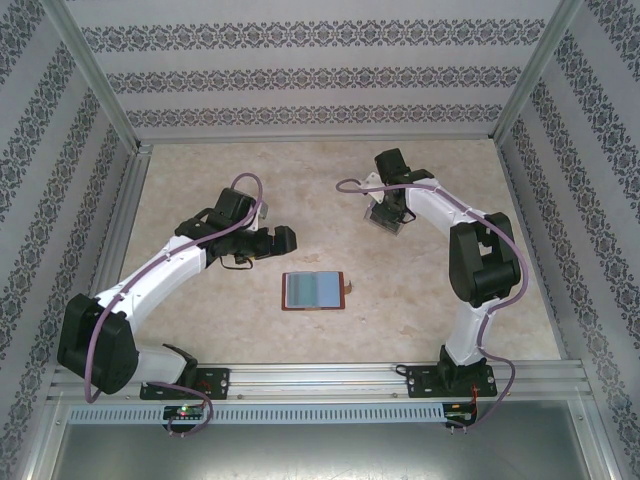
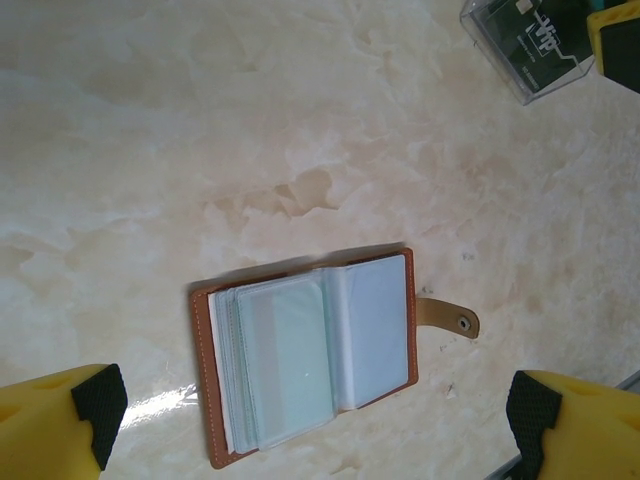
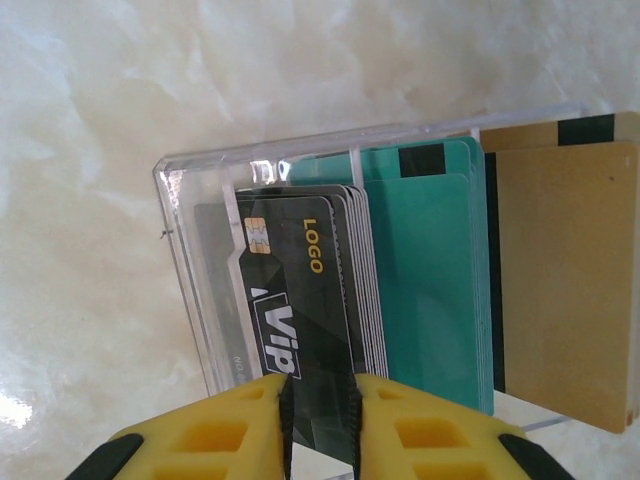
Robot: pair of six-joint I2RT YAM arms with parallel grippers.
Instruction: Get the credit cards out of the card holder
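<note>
**Three stacks of cards in a clear box**

A clear box (image 3: 190, 250) on the marbled table (image 3: 90, 150) holds dark cards (image 3: 300, 290), teal cards (image 3: 425, 270) and tan cards (image 3: 565, 280). The right gripper (image 3: 321, 385) hangs over the dark stack, its yellow fingers (image 3: 240, 430) slightly parted.

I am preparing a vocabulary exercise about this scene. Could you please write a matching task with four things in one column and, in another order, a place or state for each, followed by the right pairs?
Things
1. brown leather card holder
2. clear plastic box
3. left gripper
4. right gripper

Descriptions
a. holds teal plastic cards
b. fingers wide apart
c. lies open on the table
d. fingers a little apart, at a black VIP card

Pairs: 1-c; 2-a; 3-b; 4-d
</note>
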